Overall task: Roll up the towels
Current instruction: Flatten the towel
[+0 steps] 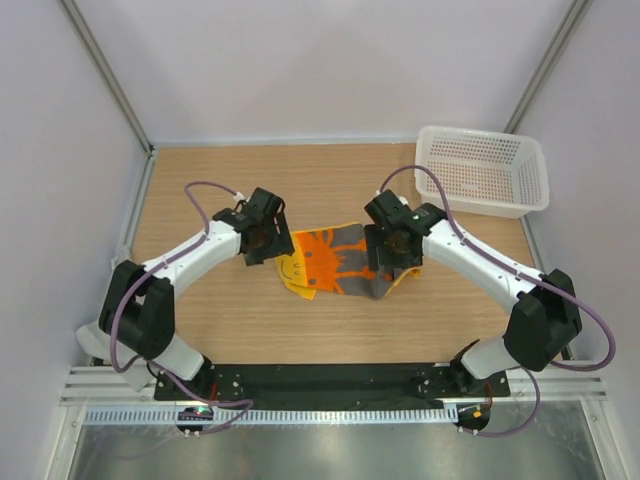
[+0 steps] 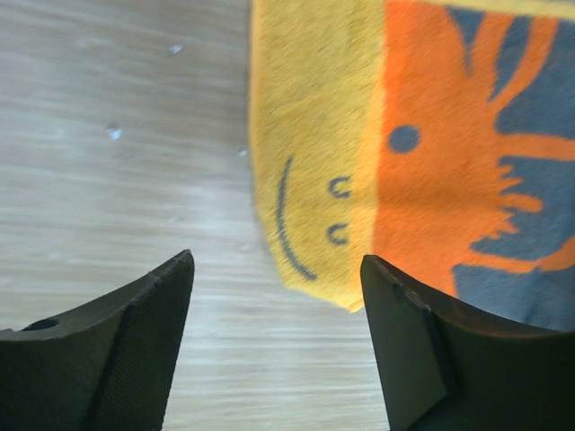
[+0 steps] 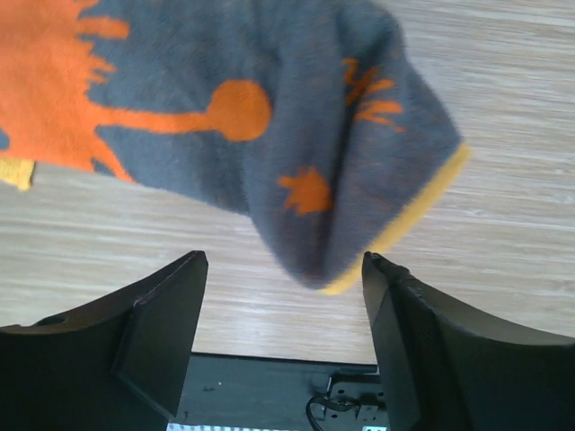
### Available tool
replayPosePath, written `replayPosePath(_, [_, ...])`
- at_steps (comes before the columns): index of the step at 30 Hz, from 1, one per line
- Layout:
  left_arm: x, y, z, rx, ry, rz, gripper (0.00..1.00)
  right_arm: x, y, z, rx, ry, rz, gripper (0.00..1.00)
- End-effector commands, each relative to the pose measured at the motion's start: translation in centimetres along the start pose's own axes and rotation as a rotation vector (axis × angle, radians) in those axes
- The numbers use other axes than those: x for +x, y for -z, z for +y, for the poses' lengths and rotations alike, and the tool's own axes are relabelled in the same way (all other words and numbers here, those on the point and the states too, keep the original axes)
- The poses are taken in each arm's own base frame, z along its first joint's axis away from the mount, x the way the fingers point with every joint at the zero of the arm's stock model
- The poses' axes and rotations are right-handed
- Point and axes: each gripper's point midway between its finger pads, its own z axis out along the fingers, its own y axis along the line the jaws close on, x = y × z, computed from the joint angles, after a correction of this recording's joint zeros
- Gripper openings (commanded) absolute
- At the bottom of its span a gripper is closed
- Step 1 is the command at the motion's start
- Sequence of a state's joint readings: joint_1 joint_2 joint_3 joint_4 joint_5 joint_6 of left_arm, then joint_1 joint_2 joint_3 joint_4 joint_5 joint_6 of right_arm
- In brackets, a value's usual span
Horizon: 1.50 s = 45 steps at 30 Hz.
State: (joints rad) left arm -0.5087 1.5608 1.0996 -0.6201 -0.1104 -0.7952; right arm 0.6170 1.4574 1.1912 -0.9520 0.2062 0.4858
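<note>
Here's how it reads to me. The main cloth in view is the orange-and-grey towel (image 1: 330,262), lying about dead centre of the wooden surface (image 1: 200,180). It's got a yellow end with a little smiley face on it. It isn't rolled at all. It's lying mostly flat but rumpled, and the 3 o'clock end is flopped over on itself, so the grey side and a yellow hem are showing. I can see part of a second, whitish towel by the left arm's base. The white perforated basket (image 1: 480,170) sits off at about 1 o'clock, well apart, with nothing in it that I can see.

The left end effector (image 2: 277,260) is at the towel's 9 o'clock end, jaws wide apart and gripping nothing. The yellow corner just pokes into the gap from above in its wrist view. The right end effector (image 3: 284,259) is at the 3 o'clock end, also spread wide and empty, with the folded-over grey corner sitting just ahead of its tips. I can't tell exactly how high either one is off the cloth.

My guess is we're at the set-up stage, with the actual roll not yet started. Next, I'd flatten that doubled-over end. Then both arms need to pinch the same edge at its two corners and turn it over onto the cloth evenly. If one side leads, the roll goes cone-shaped. The cloth is soft, so grab low and right at the hem.
</note>
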Motion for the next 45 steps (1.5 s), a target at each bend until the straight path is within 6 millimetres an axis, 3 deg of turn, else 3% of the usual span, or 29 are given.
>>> replayPosePath(1, [1.6, 2.7, 3.6, -0.120, -0.059, 0.030, 0.77, 0.2, 0.5, 1.5, -0.029, 0.030, -0.013, 0.78])
replayPosePath(5, [2.9, 5.4, 3.5, -0.062, -0.020, -0.007, 0.75, -0.9, 1.6, 0.1, 0.039, 0.037, -0.071, 0.80])
replayPosePath(8, [6.0, 5.6, 1.9, -0.012, -0.052, 0.029, 0.72, -2.0, 2.1, -0.7, 0.082, 0.047, -0.115, 0.82])
replayPosePath(12, [9.7, 4.0, -0.5, 0.031, -0.079, 0.085, 0.71, -3.7, 2.4, -0.6, 0.101, 0.051, -0.137, 0.82])
replayPosePath(15, [10.8, 2.9, -2.4, 0.066, -0.075, 0.096, 0.71, -4.1, 2.4, -0.3, 0.087, 0.043, -0.134, 0.82])
replayPosePath(25, [11.1, -1.8, -6.0, 0.009, -0.143, 0.104, 0.67, -2.2, 2.4, -1.6, 0.095, 0.036, -0.114, 0.81])
replayPosePath(29, [11.5, -3.3, -5.4, -0.068, -0.162, 0.105, 0.64, -1.5, 2.2, -1.9, 0.092, 0.033, -0.106, 0.81])
replayPosePath(35, [11.2, -4.2, -3.4, -0.194, -0.185, 0.074, 0.53, -1.3, 1.7, -2.1, 0.096, 0.040, -0.100, 0.80])
replayPosePath(38, [11.4, -4.6, -2.8, -0.232, -0.195, 0.081, 0.35, -1.3, 1.5, -2.2, 0.100, 0.046, -0.092, 0.80])
replayPosePath(42, [11.4, -4.1, -2.2, -0.259, -0.207, 0.085, 0.00, -1.5, 1.4, -2.3, 0.103, 0.051, -0.096, 0.79])
replayPosePath(45, [10.8, -2.4, -1.1, -0.287, -0.232, 0.072, 0.00, -1.6, 1.1, -2.7, 0.114, 0.049, -0.093, 0.80])
